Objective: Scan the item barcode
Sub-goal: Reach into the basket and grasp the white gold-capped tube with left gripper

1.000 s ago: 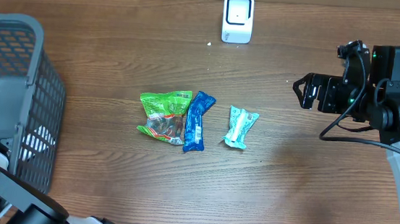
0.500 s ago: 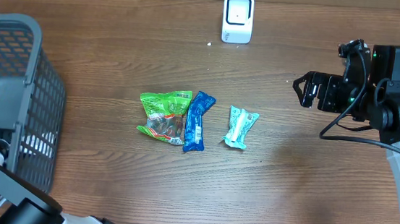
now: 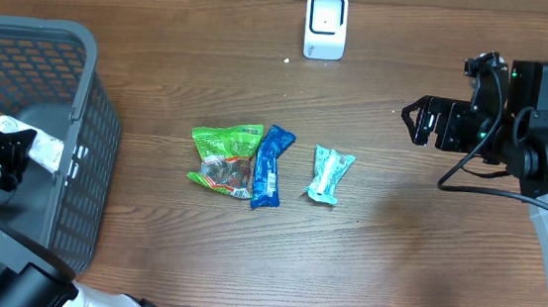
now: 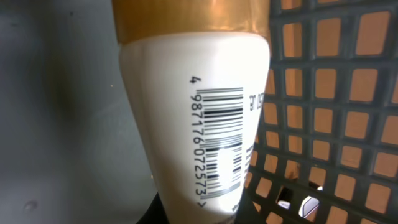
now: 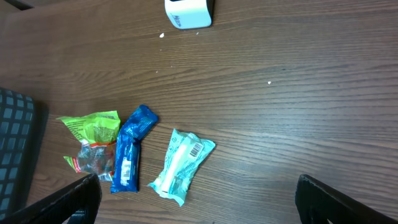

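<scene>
my left end effector [image 3: 6,150]: pinching white tube [image 4: 180,112] with a gold cap, inside grey basket [image 3: 85,97], barcode [image 4: 217,143] facing my wrist camera | my right end effector [image 3: 418,123]: fingers spread, gripping nothing, over table [image 3: 395,254], right of teal packet [image 3: 330,173] | scanner [image 3: 325,25]: far table edge

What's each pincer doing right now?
Left pincer: closed on the white tube, inside the basket.
Right pincer: open, holding nothing.
</scene>
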`<state>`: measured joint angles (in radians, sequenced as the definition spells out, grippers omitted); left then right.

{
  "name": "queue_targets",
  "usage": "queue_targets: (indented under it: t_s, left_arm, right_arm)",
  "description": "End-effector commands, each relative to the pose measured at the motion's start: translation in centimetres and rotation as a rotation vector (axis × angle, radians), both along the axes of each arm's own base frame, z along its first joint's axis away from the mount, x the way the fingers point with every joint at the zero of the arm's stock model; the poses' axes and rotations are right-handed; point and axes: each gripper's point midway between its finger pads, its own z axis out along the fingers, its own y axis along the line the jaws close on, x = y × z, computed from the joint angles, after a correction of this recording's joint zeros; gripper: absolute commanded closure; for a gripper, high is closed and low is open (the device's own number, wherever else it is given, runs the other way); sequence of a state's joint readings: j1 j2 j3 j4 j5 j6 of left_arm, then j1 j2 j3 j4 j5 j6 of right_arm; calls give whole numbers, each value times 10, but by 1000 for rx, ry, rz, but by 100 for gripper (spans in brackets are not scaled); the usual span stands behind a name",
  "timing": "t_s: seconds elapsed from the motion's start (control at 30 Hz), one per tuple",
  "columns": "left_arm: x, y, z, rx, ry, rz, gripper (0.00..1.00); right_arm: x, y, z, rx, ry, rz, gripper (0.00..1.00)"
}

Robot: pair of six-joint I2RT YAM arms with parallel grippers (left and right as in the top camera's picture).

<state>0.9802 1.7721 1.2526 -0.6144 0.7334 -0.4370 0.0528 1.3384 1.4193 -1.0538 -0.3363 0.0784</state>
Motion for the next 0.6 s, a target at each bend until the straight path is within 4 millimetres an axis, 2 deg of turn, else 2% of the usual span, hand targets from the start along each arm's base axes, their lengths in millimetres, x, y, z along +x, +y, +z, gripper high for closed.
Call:
queue_targets:
  t_s: [0.0, 0.13, 0.3, 0.5, 0.57]
  left_arm:
    - [6, 3, 22, 91, 11, -45, 96]
    - [12, -4, 31, 121, 48, -81, 96]
    - [23, -10, 54, 196, 92, -123, 96]
    - [36, -19, 110, 354, 162, -177, 96]
    - [41, -28, 144, 418, 140, -215, 96]
  right_arm:
    - [4, 0, 10, 9, -30, -1, 0]
    - [4, 0, 10, 9, -33, -1, 0]
    - [4, 0, 10, 9, -33, -1, 0]
    - [4, 0, 10, 9, -33, -1, 0]
    - [4, 0, 10, 9, -33, -1, 0]
